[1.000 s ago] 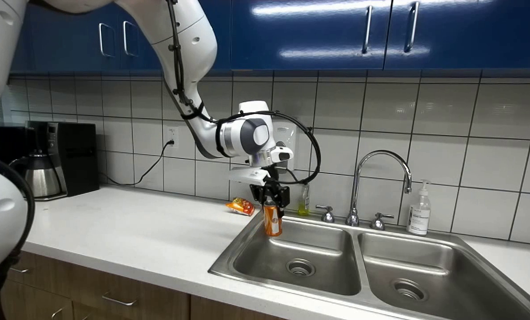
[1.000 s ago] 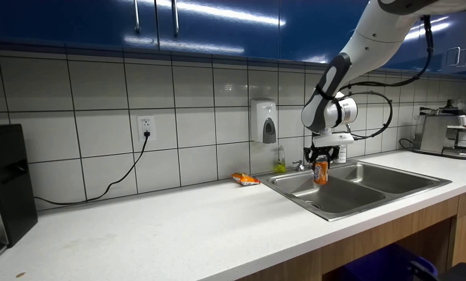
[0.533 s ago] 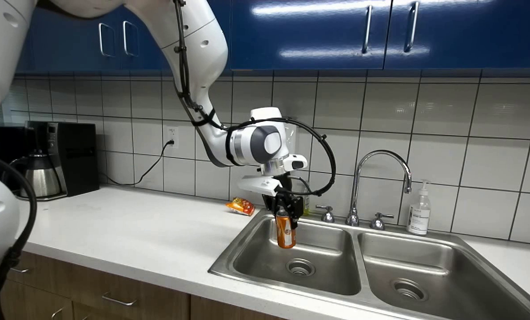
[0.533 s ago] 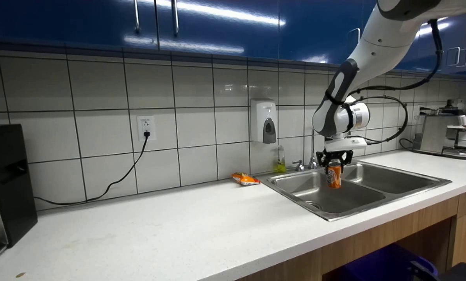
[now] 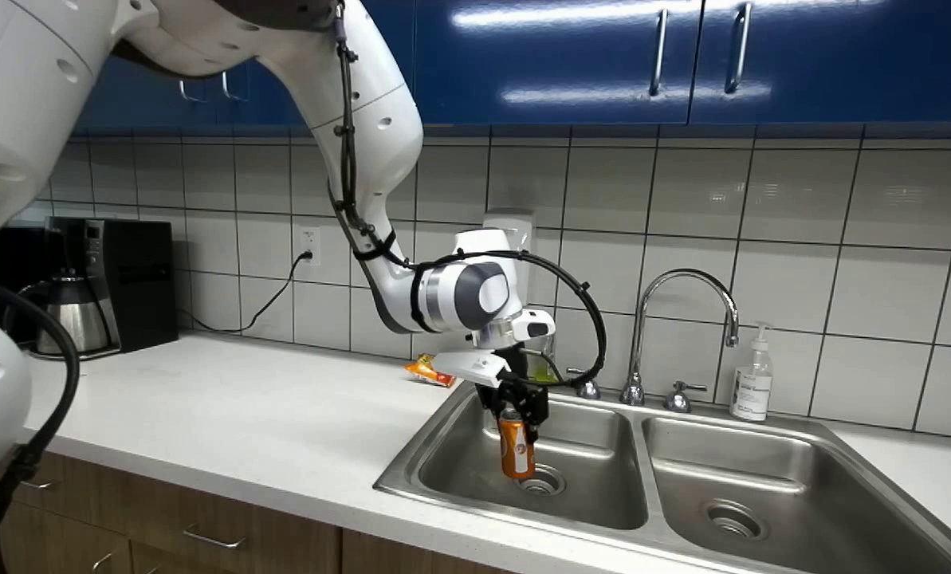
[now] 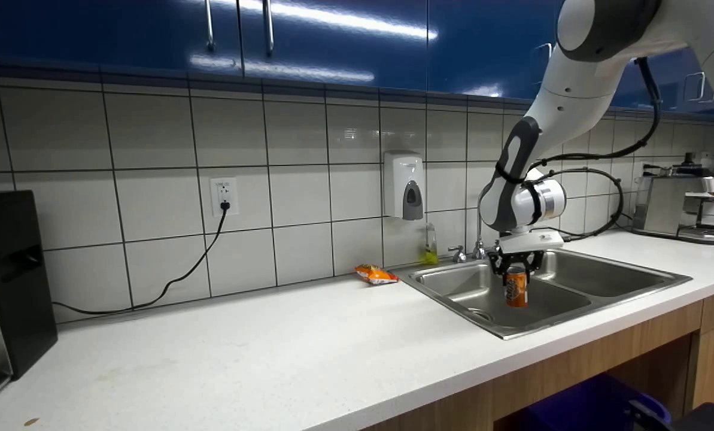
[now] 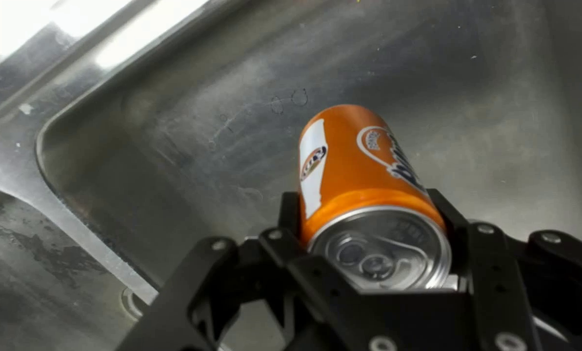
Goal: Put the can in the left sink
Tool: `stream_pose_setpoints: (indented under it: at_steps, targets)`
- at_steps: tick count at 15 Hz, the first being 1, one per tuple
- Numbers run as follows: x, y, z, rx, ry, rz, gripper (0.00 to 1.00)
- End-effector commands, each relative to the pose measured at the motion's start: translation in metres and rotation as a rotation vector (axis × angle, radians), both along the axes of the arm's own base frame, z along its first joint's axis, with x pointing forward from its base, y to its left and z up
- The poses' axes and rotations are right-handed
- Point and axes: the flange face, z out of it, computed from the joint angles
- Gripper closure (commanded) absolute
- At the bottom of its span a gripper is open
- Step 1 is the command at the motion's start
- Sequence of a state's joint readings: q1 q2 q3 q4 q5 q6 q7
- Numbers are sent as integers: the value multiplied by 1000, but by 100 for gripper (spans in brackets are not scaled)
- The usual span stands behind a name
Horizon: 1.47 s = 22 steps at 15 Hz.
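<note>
The orange can [image 5: 516,453] with a silvery top is upright between the fingers of my gripper [image 5: 513,421]. In the wrist view, both black fingers press on the sides of the can [image 7: 356,161] near its top [image 7: 378,251]. The can is within the left sink [image 5: 595,498], and beside the drain [image 5: 545,481] as seen in that exterior view. It also shows in an exterior view [image 6: 516,288] low over the basin [image 6: 551,305]. I cannot tell whether its bottom touches the basin floor.
The right basin [image 5: 770,470] lies past the steel divider [image 5: 649,478]. The faucet [image 5: 641,343] and its handles stand behind the basins. A flat orange-yellow packet [image 6: 376,275] lies on the counter by the sink's corner. A sanitizer bottle [image 5: 752,384] stands behind the right basin.
My gripper, holding the can, has moved away from the sink's back corner toward its drain and has come down lower into the left basin.
</note>
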<state>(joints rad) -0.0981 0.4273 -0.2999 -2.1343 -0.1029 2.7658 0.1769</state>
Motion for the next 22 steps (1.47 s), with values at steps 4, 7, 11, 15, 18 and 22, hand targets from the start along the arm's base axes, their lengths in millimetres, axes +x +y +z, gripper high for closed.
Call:
stream_pose_setpoints:
  at_steps: [4,7,11,15,18,22]
  targets:
    - [22,-8,-26,-2,-27,-6,62]
    - [32,-8,-43,3,-29,-5,62]
    - [43,-11,-62,5,-27,-5,62]
    - [52,-18,-78,4,-20,-10,62]
    - [56,-22,-88,7,-16,-14,62]
    - [60,-25,-100,16,-10,-19,62]
